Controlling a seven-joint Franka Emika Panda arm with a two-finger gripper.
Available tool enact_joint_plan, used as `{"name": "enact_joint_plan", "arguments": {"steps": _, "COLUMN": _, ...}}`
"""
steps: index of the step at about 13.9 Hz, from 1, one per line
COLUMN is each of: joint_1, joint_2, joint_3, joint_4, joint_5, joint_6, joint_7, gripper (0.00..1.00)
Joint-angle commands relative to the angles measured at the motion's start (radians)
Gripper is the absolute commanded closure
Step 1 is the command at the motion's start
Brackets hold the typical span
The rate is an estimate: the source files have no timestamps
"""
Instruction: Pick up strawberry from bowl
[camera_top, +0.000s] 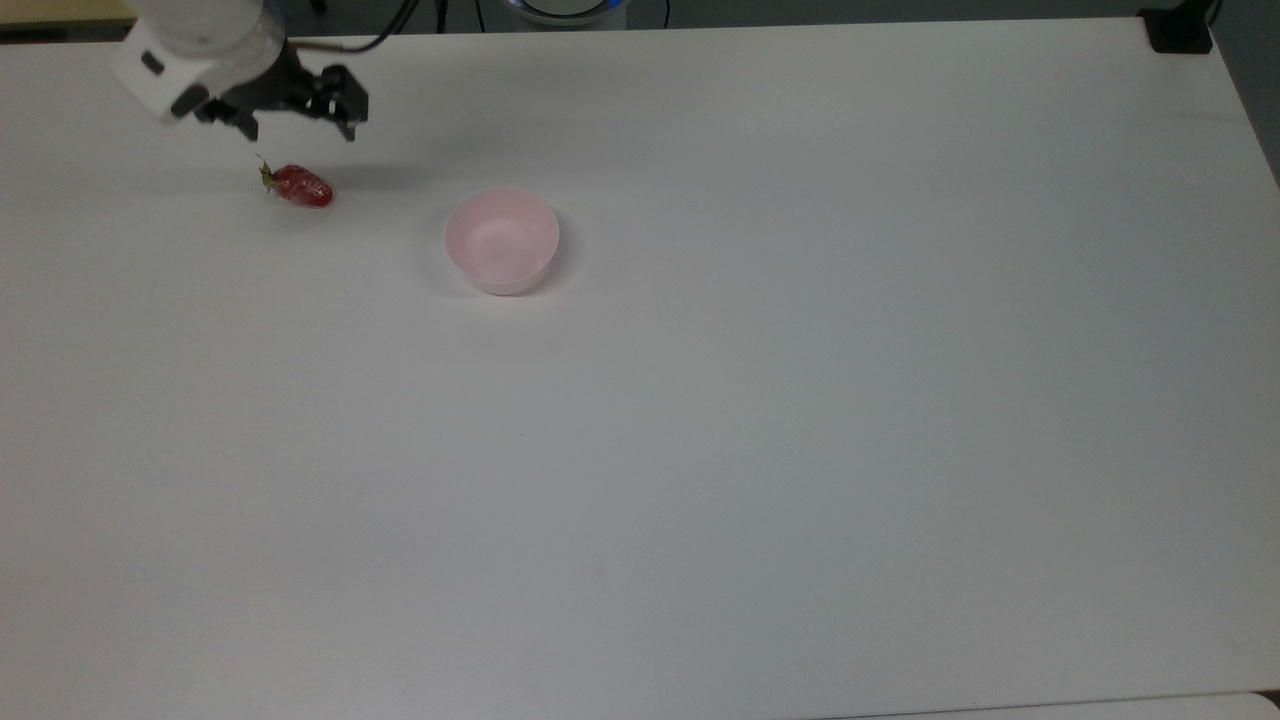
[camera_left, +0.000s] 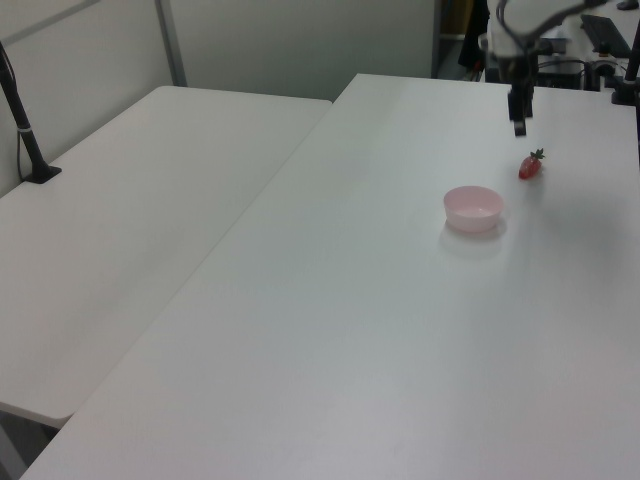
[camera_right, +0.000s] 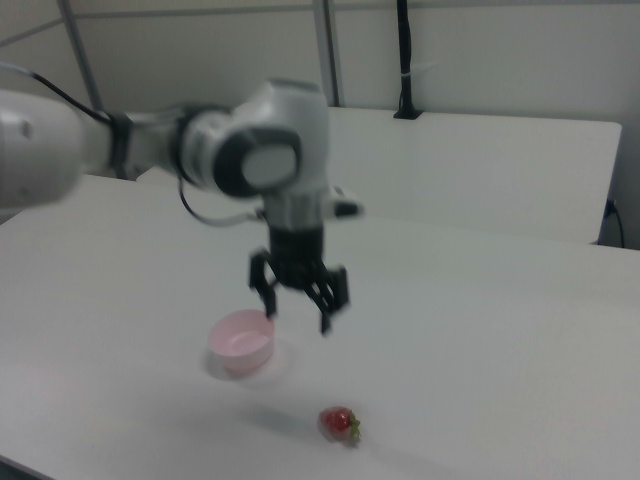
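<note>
The red strawberry (camera_top: 300, 187) lies on its side on the white table, to the left of the bowl in the top view, its green stem pointing left. The left view has the strawberry (camera_left: 530, 166) beyond the bowl (camera_left: 473, 208); the right view has the strawberry (camera_right: 339, 423) in front. The pale pink bowl (camera_top: 502, 241) stands upright with nothing in it, as does the bowl (camera_right: 241, 341) in the right view. My gripper (camera_top: 298, 124) hangs open above the strawberry, nothing between its fingers. It also appears as the gripper (camera_right: 299, 308) and the gripper (camera_left: 518, 124).
The white table (camera_top: 760, 420) stretches wide to the right and front of the bowl. A black post base (camera_top: 1178, 30) sits at the top view's far right corner. A second white table (camera_left: 130, 220) adjoins in the left view.
</note>
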Motion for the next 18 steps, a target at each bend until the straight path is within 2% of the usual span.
{"name": "enact_joint_plan", "arguments": {"steps": 1, "joint_1": 0.086, "joint_2": -0.092, "joint_3": -0.005, "joint_4": 0.148, "joint_5": 0.093, "joint_6": -0.214, "joint_7": 0.161, "gripper": 0.00}}
{"name": "enact_joint_plan", "arguments": {"steps": 3, "joint_1": 0.126, "joint_2": -0.123, "joint_3": -0.005, "joint_4": 0.210, "joint_5": 0.129, "joint_6": -0.281, "joint_7": 0.278, "gripper": 0.00}}
{"name": "enact_joint_plan", "arguments": {"steps": 7, "joint_1": 0.233, "joint_2": -0.181, "joint_3": -0.005, "joint_4": 0.249, "joint_5": 0.132, "joint_6": -0.353, "joint_7": 0.466, "gripper": 0.00}}
{"name": "enact_joint_plan", "arguments": {"steps": 9, "joint_1": 0.285, "joint_2": -0.189, "joint_3": -0.005, "joint_4": 0.246, "joint_5": 0.129, "joint_6": -0.342, "joint_7": 0.458, "gripper": 0.00}}
{"name": "enact_joint_plan", "arguments": {"steps": 12, "joint_1": 0.293, "joint_2": -0.178, "joint_3": -0.007, "joint_4": 0.239, "joint_5": 0.112, "joint_6": -0.128, "joint_7": 0.338, "gripper": 0.00}}
{"name": "enact_joint_plan", "arguments": {"steps": 15, "joint_1": 0.295, "joint_2": -0.166, "joint_3": -0.007, "joint_4": 0.230, "joint_5": 0.106, "joint_6": -0.082, "joint_7": 0.326, "gripper": 0.00}}
{"name": "enact_joint_plan", "arguments": {"steps": 18, "joint_1": 0.295, "joint_2": -0.166, "joint_3": -0.007, "joint_4": 0.232, "joint_5": 0.067, "joint_6": -0.083, "joint_7": 0.329, "gripper": 0.00}}
